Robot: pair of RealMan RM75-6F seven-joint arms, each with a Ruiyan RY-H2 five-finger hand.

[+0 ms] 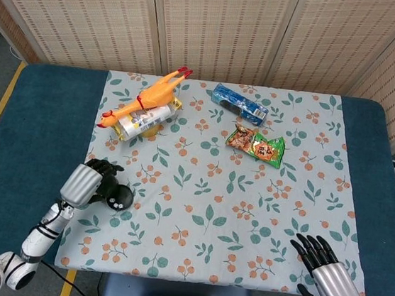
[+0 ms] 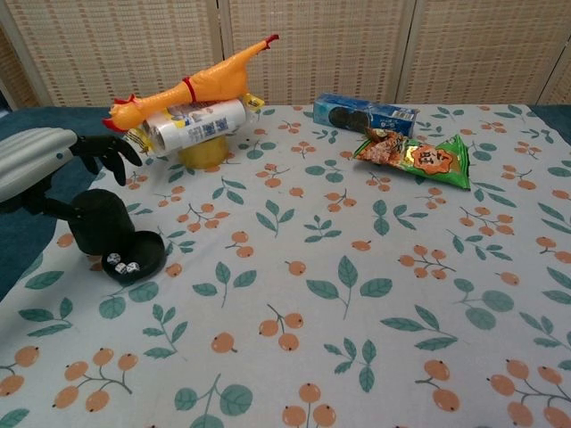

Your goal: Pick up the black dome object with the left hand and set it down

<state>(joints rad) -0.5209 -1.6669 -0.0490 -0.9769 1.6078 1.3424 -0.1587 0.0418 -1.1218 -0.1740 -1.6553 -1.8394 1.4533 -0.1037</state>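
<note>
The right robot hand [image 1: 331,281] rests spread and empty at the worktop's [image 1: 34,136] near edge, well apart from the black dome object [image 2: 100,229]. The left robot hand [image 2: 53,165] curls over that dome, holding it lifted and tilted above a black base [image 2: 136,259] with small dice [image 2: 125,266]; whether its rim touches the base is unclear. Open floral cloth [image 2: 312,294] lies beyond the base, while the rubber chicken [image 2: 183,89] and can [image 2: 198,123] crowd the far side.
</note>
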